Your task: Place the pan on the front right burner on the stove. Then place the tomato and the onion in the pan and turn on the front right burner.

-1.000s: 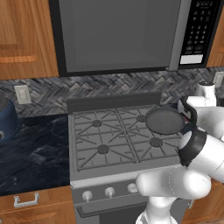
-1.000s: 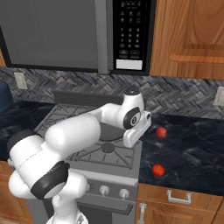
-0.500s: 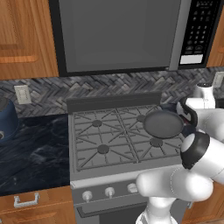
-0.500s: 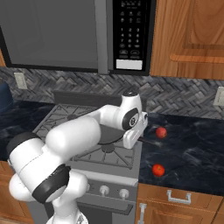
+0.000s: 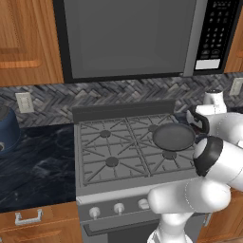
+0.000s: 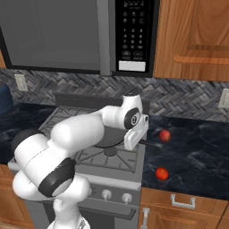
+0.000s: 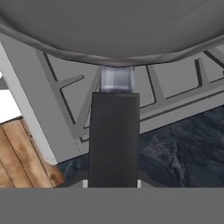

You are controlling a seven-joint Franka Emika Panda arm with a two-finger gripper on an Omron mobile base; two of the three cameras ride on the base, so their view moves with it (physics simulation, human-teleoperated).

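The dark grey pan (image 5: 173, 136) hangs just above the right side of the stove (image 5: 109, 147), between its two right-hand burners. My gripper (image 5: 196, 124) is shut on its handle (image 7: 113, 140) from the right. The front right burner (image 5: 169, 154) shows just in front of the pan's rim. In the hand view the pan (image 7: 113, 35) hangs over the grate bars, the handle running down between my gripper (image 7: 113, 181) fingers. Two red round things lie on the counter right of the stove, one (image 6: 165, 135) farther back, one (image 6: 162, 174) near the edge. Which is the tomato and which the onion I cannot tell.
A microwave (image 5: 128, 38) hangs above the stove, over its raised back panel (image 5: 123, 111). Silver knobs (image 5: 118, 208) line the stove's front. A dark blue pot (image 5: 5, 128) stands on the black counter at the far left. Wooden cabinets flank the microwave.
The pan, held by its handle, has drifted a little toward the stove's front and slightly lower. The two red things have stayed put.
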